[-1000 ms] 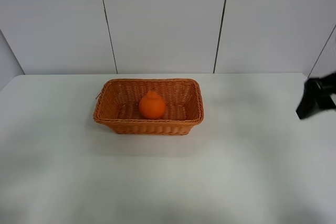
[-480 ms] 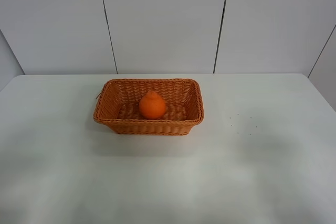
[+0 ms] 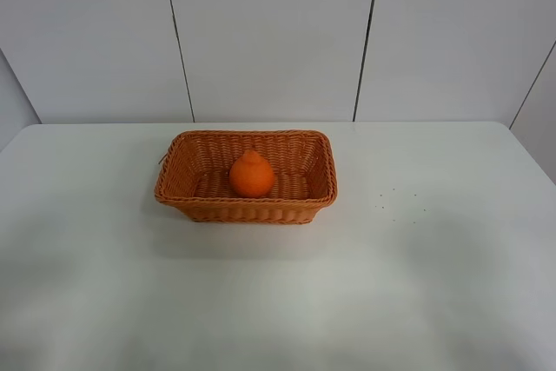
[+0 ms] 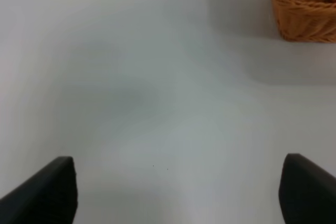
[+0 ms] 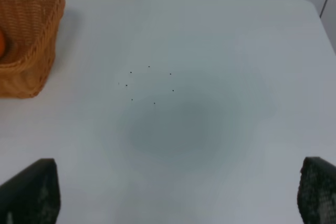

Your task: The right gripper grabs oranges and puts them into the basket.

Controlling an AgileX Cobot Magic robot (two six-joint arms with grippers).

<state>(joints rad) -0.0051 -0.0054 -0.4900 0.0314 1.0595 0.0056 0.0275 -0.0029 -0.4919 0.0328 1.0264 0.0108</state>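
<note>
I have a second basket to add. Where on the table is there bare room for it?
The table is bare all around the basket: wide patches to its left and right, and the whole near strip in front. Behind it, the strip toward the wall is narrower. Only the basket, holding the orange, is occupied.

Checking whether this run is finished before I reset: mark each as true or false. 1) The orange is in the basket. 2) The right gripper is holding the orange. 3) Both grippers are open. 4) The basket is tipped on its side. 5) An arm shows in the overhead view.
1) True: the orange sits inside the basket.
2) False: the right gripper is open and empty above the table.
3) True: the left gripper is open too.
4) False: it stands upright.
5) False: no arm is visible there.
</note>
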